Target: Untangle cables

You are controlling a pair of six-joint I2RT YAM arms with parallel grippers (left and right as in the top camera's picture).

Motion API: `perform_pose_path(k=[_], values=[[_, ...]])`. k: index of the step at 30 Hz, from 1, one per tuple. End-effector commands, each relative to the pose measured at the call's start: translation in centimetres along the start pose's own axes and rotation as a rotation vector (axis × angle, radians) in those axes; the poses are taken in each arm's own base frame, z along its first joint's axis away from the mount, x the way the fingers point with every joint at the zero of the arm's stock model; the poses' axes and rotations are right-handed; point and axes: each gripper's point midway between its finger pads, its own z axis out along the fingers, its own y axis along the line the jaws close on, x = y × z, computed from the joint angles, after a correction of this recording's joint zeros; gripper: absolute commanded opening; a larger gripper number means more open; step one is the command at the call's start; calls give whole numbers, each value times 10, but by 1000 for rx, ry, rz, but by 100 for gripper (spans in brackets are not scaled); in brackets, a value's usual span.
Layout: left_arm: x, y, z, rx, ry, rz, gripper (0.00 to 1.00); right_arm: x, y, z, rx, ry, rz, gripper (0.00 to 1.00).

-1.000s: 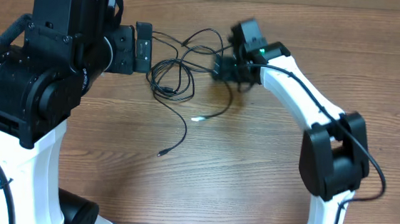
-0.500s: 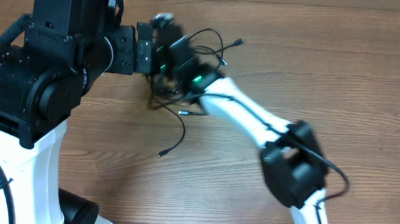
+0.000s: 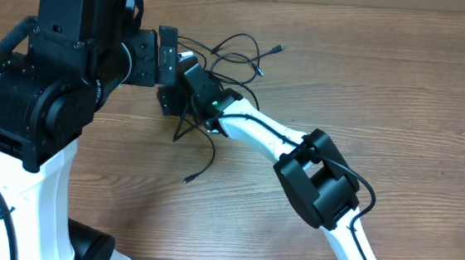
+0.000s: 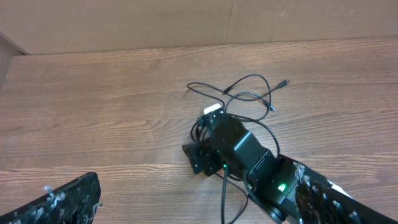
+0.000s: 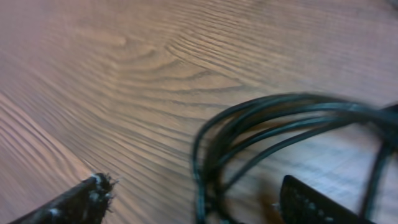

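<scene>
The cables (image 3: 240,51) are thin black cords in loose loops at the back of the wooden table, with one strand trailing forward to a plug (image 3: 187,178). They also show in the left wrist view (image 4: 250,94). My right gripper (image 3: 171,102) reaches far left into the bunch. In the blurred right wrist view its fingers (image 5: 193,190) are apart, with several cable loops (image 5: 249,121) between them. My left gripper (image 3: 166,54) is to the left of the bunch. Its fingers (image 4: 193,190) are wide apart and empty.
The right forearm (image 3: 257,132) lies diagonally across the table (image 3: 401,102), with its elbow (image 3: 320,180) raised. The bulky left arm (image 3: 44,90) fills the left side. A small white part of the right gripper sits by the left gripper. A brown board (image 4: 124,25) lines the table's back edge.
My right arm has swung left from the back middle and now sits low in the cable bunch beside the left gripper. The cables are in about the same place. The left arm has not moved.
</scene>
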Motion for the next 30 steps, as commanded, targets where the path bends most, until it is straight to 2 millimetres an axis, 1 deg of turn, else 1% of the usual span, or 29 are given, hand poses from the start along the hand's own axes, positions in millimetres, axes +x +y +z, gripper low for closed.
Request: perform_pose_path(k=[1, 3, 4, 6, 7, 8, 10, 11, 13, 14, 15, 17, 18, 19, 20, 21, 25, 26, 27, 28, 29, 30], values=[[0, 0, -1, 4, -1, 21, 100, -8, 3, -5, 4, -24, -333, 91], [0, 0, -1, 4, -1, 21, 100, -12, 5, -5, 4, -39, -451, 94], [0, 0, -1, 4, -1, 21, 100, -13, 5, -5, 4, -46, -498, 94], [0, 0, -1, 4, -1, 21, 100, -16, 7, -5, 3, -60, -527, 92], [0, 0, -1, 4, -1, 21, 100, -17, 7, -5, 2, -65, -526, 84], [0, 0, -1, 4, -1, 21, 100, -17, 7, -5, 0, -65, -525, 72], [0, 0, -1, 4, -1, 21, 100, -14, 10, -5, -14, -55, -526, 58], [0, 0, -1, 4, -1, 21, 100, -11, 11, -4, -26, -45, -527, 48], [0, 0, -1, 4, -1, 21, 100, -5, 11, -1, -29, -28, -512, 14], [0, 0, -1, 4, -1, 21, 100, -1, 11, 1, -30, -19, -496, 4], [0, 0, -1, 4, -1, 21, 100, 2, 10, 4, -29, -11, -476, 4], [0, 0, -1, 4, -1, 21, 100, 16, 5, 13, -26, 20, -448, 4], [0, 0, -1, 4, -1, 21, 100, 21, 3, 16, -23, 31, -442, 6], [0, 0, -1, 4, -1, 21, 100, 27, 1, 18, -21, 51, -441, 26], [0, 0, -1, 4, -1, 21, 100, 30, 0, 19, -19, 60, -441, 84], [0, 0, -1, 4, -1, 21, 100, 32, -1, 19, -18, 70, -440, 100], [0, 0, 0, 3, 0, 21, 100, 34, -2, 19, -19, 81, -439, 100], [0, 0, 0, 4, -1, 21, 100, 35, -1, 19, -26, 81, -438, 93], [0, 0, 0, 4, -1, 21, 100, 35, 0, 20, -32, 77, -424, 72], [0, 0, 0, 4, 0, 21, 100, 35, -1, 22, -30, 75, -402, 53], [0, 0, 0, 4, 0, 21, 100, 36, -4, 24, -27, 76, -378, 43], [0, 0, 0, 4, -1, 21, 100, 37, -6, 26, -24, 78, -354, 36]])
